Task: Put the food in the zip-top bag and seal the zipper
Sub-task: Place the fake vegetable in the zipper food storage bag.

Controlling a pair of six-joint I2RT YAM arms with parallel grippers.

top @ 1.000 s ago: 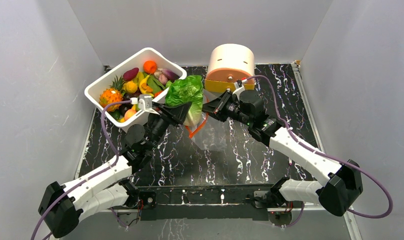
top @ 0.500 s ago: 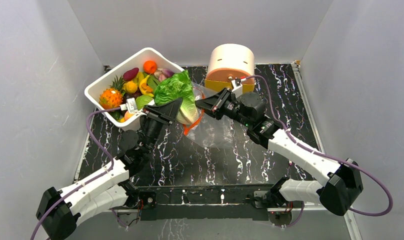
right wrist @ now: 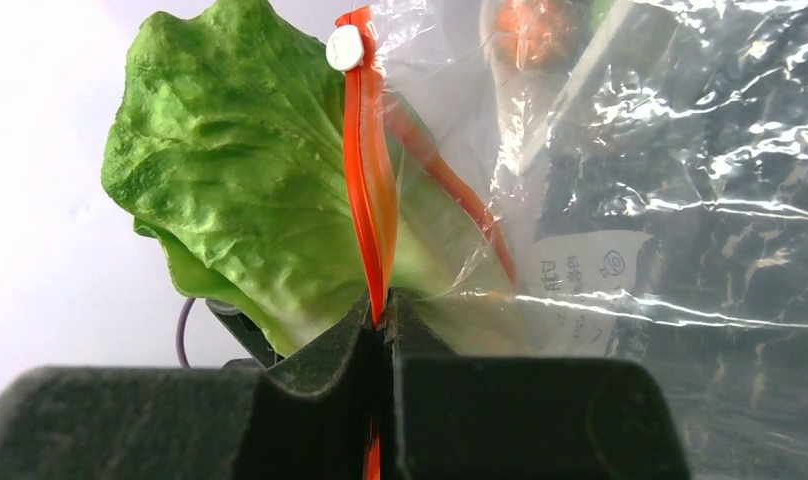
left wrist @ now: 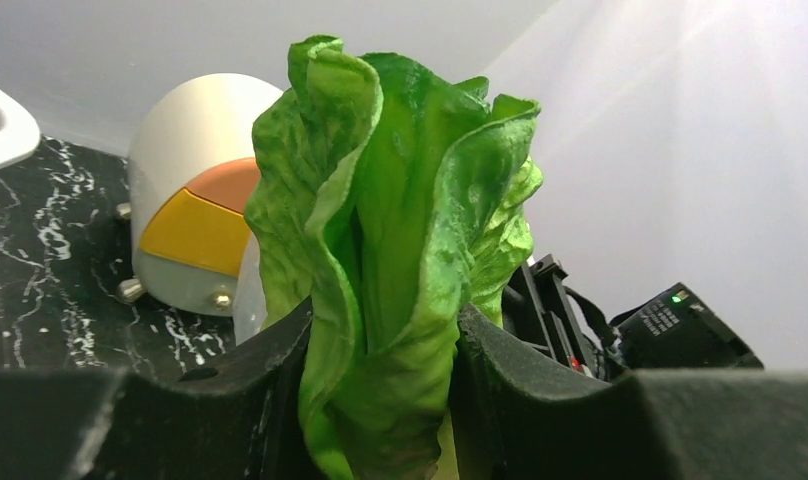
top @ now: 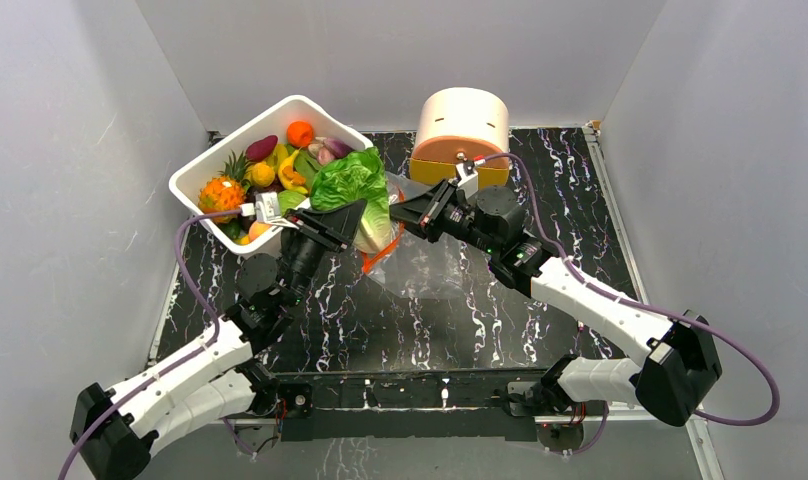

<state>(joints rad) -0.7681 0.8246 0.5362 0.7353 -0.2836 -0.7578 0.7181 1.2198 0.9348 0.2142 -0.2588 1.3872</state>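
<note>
My left gripper (top: 352,216) is shut on the leafy green-and-white lettuce (top: 352,185), seen upright between its jaws in the left wrist view (left wrist: 400,240). My right gripper (top: 398,212) is shut on the orange-red zipper (right wrist: 368,190) of the clear zip-top bag (top: 432,258). The bag hangs from that grip with its mouth beside the lettuce (right wrist: 235,185). Its white label (right wrist: 570,285) shows. The lettuce's lower end sits at the bag's mouth; whether it is inside I cannot tell.
A white tub (top: 208,170) at the back left holds several toy fruits and vegetables. A round cream-and-orange drawer box (top: 460,130) stands at the back centre, just behind my right gripper. The black marbled table (top: 480,320) has grey walls on three sides.
My left gripper carried the lettuce a little left and is still moving slowly. My right gripper moved left with the bag's zipper, closer to the lettuce.
</note>
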